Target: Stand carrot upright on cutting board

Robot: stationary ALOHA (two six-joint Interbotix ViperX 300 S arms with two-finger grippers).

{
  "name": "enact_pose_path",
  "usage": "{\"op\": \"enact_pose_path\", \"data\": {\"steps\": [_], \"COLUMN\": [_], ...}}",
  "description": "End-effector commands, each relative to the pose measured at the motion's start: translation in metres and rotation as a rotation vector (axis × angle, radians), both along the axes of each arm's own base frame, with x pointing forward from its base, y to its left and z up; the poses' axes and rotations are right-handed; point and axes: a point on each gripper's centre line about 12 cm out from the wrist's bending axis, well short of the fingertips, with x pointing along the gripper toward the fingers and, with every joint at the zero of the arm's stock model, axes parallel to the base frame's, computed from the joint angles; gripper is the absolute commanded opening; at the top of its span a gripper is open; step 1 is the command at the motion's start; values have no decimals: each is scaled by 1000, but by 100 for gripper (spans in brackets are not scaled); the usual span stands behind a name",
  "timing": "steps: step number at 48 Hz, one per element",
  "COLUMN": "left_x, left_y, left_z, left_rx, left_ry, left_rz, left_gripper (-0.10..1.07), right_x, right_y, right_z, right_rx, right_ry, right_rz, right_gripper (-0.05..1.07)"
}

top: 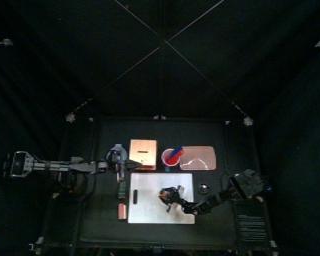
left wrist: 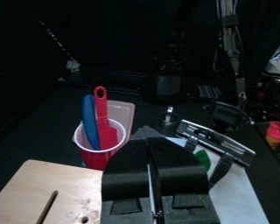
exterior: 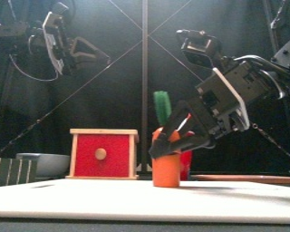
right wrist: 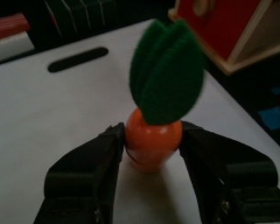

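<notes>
The carrot [exterior: 167, 169] is a small orange piece with a green leaf top [exterior: 162, 107]. It stands upright with its base on the white cutting board [exterior: 75, 203]. My right gripper [exterior: 178, 141] is shut on it, one jaw on each side of the orange body, as the right wrist view [right wrist: 152, 142] shows. In the top view the right gripper [top: 172, 197] is over the middle of the board [top: 147, 186]; the carrot shows at its fingertips. My left gripper [top: 119, 157] rests at the table's back left, shut and empty [left wrist: 154, 185].
A red box in a wooden frame [exterior: 102, 154] stands behind the board. A tan tray [top: 203, 157] beside a red cup of red and blue utensils lies at the back. A chunky red-and-white block [top: 124, 208] lies by the board's left edge.
</notes>
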Motion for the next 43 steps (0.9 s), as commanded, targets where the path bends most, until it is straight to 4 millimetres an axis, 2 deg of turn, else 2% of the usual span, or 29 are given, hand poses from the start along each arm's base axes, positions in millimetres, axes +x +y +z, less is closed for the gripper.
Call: {"op": "enact_pose_path", "data": {"steps": [1, 24, 36, 43], "left_x": [4, 4, 4, 4], "left_y": [2, 2, 2, 3], "left_z": [14, 13, 13, 13], "left_rx": [0, -7, -9, -16], "left_ry": [-46, -44, -44, -44], "left_rz": [7, 10, 11, 15], "left_gripper": [9, 9, 9, 9], "right_x": [2, 4, 4, 4], "right_y": [2, 3, 2, 1], "right_z": [12, 21, 26, 31], "right_rx": [12, 7, -3, 8], "right_ry": [-31, -55, -63, -74], "right_rz": [3, 19, 26, 15], "right_gripper": [82, 84, 101, 103]}}
